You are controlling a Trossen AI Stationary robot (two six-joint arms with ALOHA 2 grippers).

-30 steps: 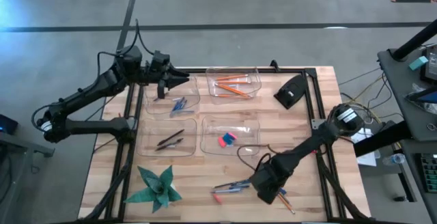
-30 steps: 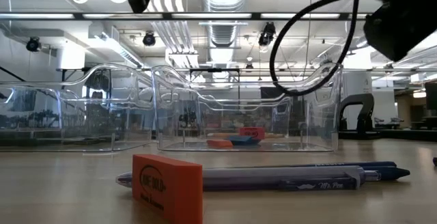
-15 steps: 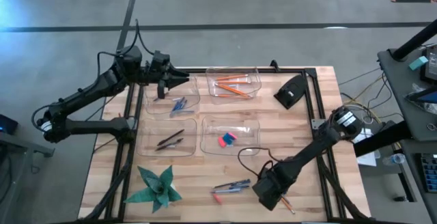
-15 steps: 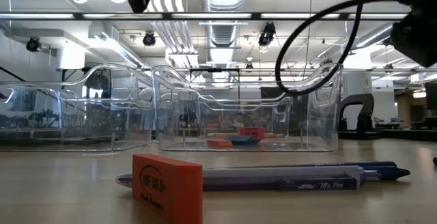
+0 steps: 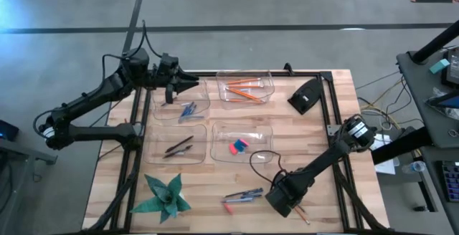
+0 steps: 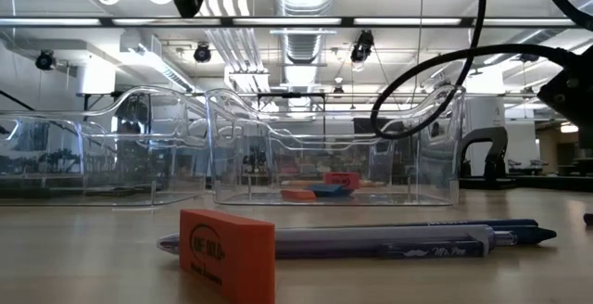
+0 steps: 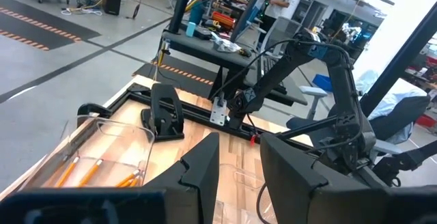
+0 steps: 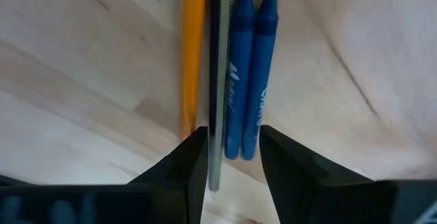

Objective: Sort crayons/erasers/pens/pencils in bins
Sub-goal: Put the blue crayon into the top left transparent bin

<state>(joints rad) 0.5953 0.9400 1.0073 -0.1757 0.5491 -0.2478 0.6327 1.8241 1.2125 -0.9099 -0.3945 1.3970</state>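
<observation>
My right gripper (image 5: 287,195) hangs over the table's near right part, pointing steeply down. In the right wrist view its open fingers (image 8: 233,157) stand on either side of two blue crayons (image 8: 249,60) and a dark pen (image 8: 214,80). An orange pencil (image 8: 193,53) lies flat just outside them, and I see no touch. My left gripper (image 5: 188,84) waits level above the far left bin (image 5: 183,109), open (image 7: 239,176) and empty. That bin holds blue crayons. The other bins hold pencils (image 5: 244,89), pens (image 5: 178,146) and erasers (image 5: 239,146).
A blue pen (image 6: 371,241) and an orange eraser (image 6: 227,253) lie loose near the front edge, left of my right gripper. A green paper star (image 5: 165,198) sits at the near left. A black desk tool (image 5: 307,95) stands at the far right.
My right gripper has sunk toward the table over the loose sticks at the near right, and its wrist has rolled a little. The left arm and all the things on the table have kept still.
</observation>
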